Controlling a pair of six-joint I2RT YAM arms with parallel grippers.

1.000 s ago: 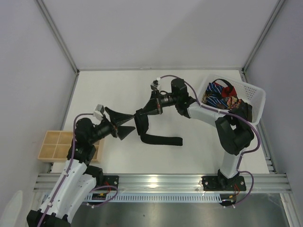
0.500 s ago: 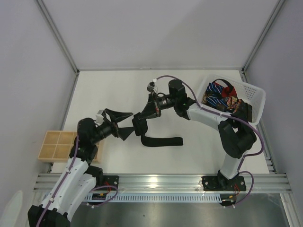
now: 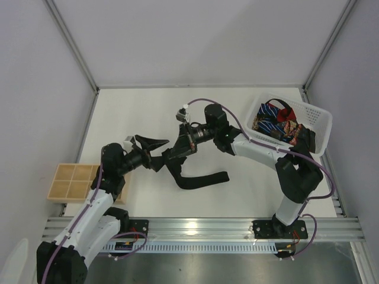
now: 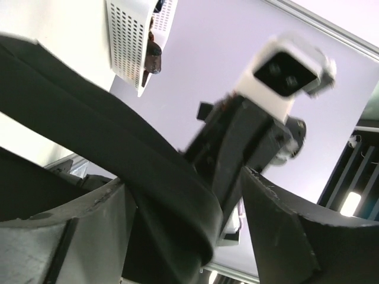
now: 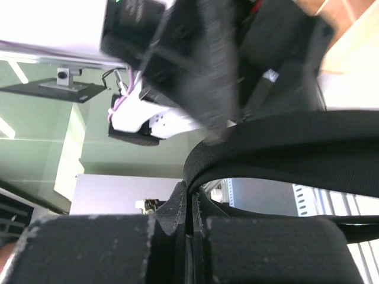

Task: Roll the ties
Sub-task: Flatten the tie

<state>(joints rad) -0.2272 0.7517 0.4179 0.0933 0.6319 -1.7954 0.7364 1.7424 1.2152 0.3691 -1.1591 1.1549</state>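
Note:
A plain black tie (image 3: 198, 177) lies on the white table, its tail running right. My right gripper (image 3: 175, 156) is shut on the tie's left end and holds it up in a folded loop; in the right wrist view (image 5: 192, 198) the closed pads pinch the black band (image 5: 296, 142). My left gripper (image 3: 164, 152) is open right beside it. In the left wrist view (image 4: 183, 236) the tie's loop (image 4: 154, 189) sits between the spread fingers (image 4: 290, 236). More ties, blue-white striped (image 3: 269, 111), red (image 3: 285, 113) and brown patterned (image 3: 291, 128), lie in the basket.
A white lattice basket (image 3: 321, 121) stands at the back right, also in the left wrist view (image 4: 127, 41). A wooden compartment tray (image 3: 70, 181) sits at the left table edge by the left arm. Purple cables run along both arms.
My right gripper has carried the tie's end left and nearer. My left gripper has stayed nearly in place, so the loop now sits between its open fingers.

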